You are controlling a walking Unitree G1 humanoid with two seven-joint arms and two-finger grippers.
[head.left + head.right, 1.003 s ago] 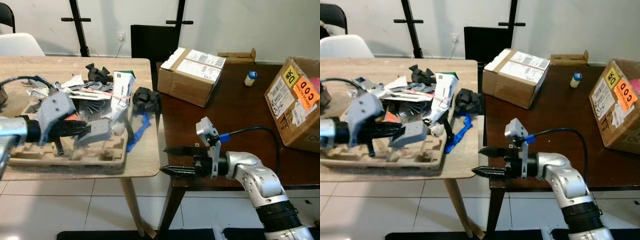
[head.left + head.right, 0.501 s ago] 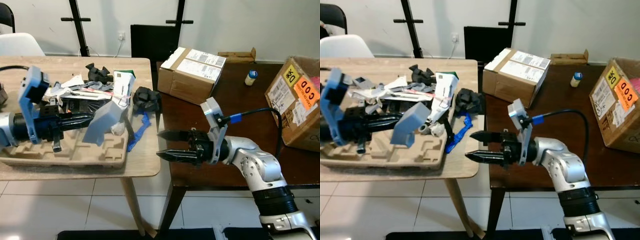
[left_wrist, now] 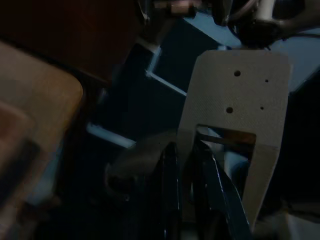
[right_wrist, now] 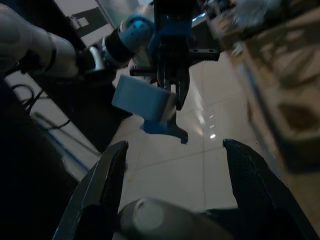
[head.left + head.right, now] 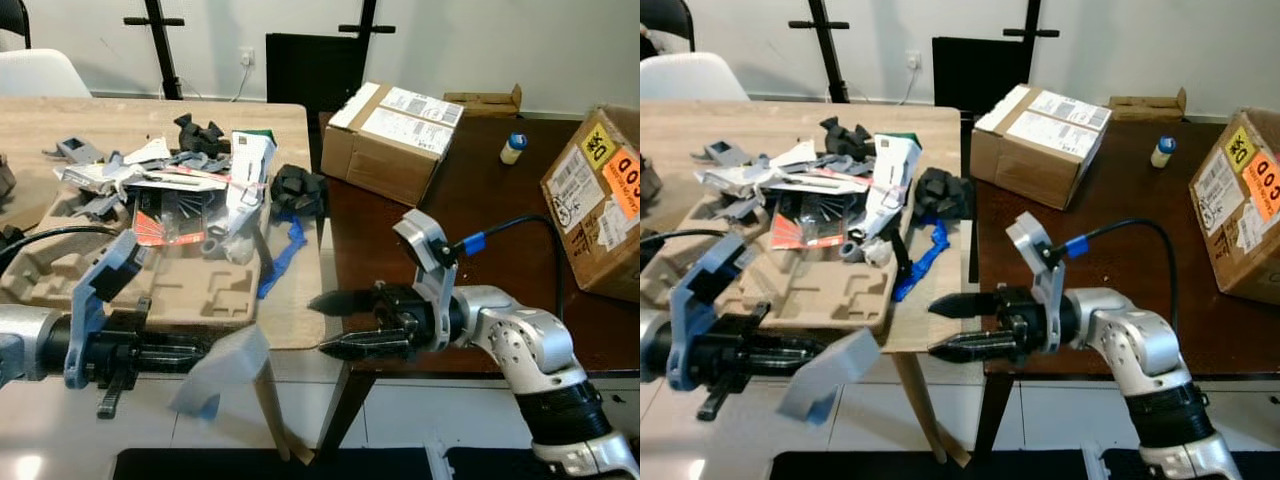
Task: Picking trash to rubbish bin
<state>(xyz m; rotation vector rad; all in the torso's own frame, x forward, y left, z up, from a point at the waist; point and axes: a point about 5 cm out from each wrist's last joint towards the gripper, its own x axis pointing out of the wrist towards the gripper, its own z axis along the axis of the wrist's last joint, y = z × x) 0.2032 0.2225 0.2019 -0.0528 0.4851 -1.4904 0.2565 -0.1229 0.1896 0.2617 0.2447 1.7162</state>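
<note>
Left gripper (image 5: pixel 190 352): at 8 o'clock in the head views, off the near edge of the light wooden table (image 5: pixel 60 120); fingers pinched on a grey plastic piece (image 5: pixel 222 368), which hangs over the white tiled floor (image 5: pixel 420 415); in the left wrist view the piece (image 3: pixel 235 115) is a flat perforated panel clamped between the black fingers (image 3: pixel 172 190)
Right gripper (image 5: pixel 340 325): at 6 o'clock, fingers spread wide and holding nothing; pointing towards 9 o'clock at the gap between the two tables
Trash: a heap (image 5: pixel 190 180) at 10 o'clock on the light table; beneath it a moulded pulp tray (image 5: pixel 190 295); a blue strip (image 5: pixel 283 255) at the table's edge
Dark table (image 5: pixel 470 230): at 3 o'clock; carries a cardboard box (image 5: pixel 395 140), a small bottle (image 5: pixel 514 148) and a second, labelled box (image 5: pixel 600 200)
Room: white wall (image 5: pixel 560 40) at 12 o'clock; black stand legs (image 5: pixel 158 40); a white chair (image 5: pixel 35 72) at 10 o'clock
</note>
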